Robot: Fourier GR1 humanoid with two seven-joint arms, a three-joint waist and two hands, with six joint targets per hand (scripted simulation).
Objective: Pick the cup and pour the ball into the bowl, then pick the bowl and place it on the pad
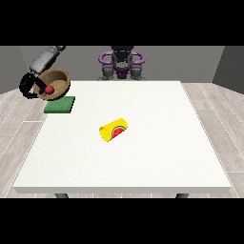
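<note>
A brown bowl (56, 82) hangs tilted above the green pad (60, 105) at the table's far left. A red ball (49, 89) lies inside the bowl. The black hand at the view's left (28, 86) curls round the bowl's left rim and holds it up. A yellow cup (115, 128) with a watermelon print lies on its side near the table's middle, mouth towards the view's left. No hand shows at the view's right.
The white table (157, 143) spreads wide to the right and front of the cup. The robot's torso (122, 64) stands behind the far edge. Wooden floor surrounds the table.
</note>
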